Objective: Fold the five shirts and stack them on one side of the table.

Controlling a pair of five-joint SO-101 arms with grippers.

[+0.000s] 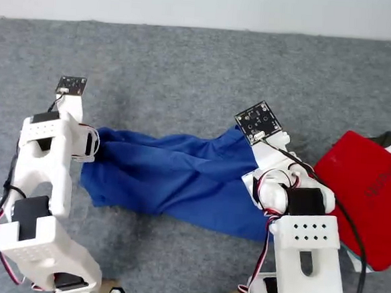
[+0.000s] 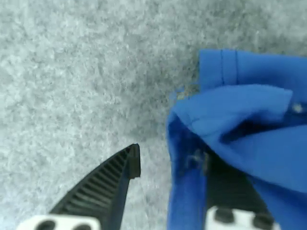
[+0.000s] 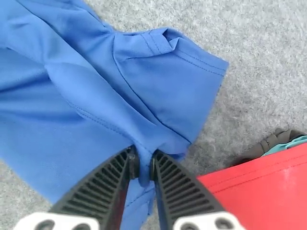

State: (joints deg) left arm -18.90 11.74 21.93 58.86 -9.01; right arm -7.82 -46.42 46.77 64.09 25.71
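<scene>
The blue shirt (image 1: 173,175) lies stretched out in a rumpled band across the middle of the grey surface (image 1: 187,72), between the two arms. The right end effector (image 3: 144,167) is closed tight on a pinch of cloth near a sleeve hem. The left end effector (image 2: 170,163) stands open at the shirt's other end. One jaw is bare over the surface and the other is under a flap of blue, with the edge of the fabric hanging in the gap.

Off to the right side, a red shirt (image 1: 363,192) sits folded flat. A dark garment (image 3: 268,143) and a bit of teal cloth (image 3: 293,143) peek out from beneath it. I'd say that is the stack, with several shirts already done, though I cannot count how many lie under the red one.

To my eye the blue shirt is partway through: gathered but not yet a neat square, and it has yet to go on the pile.
</scene>
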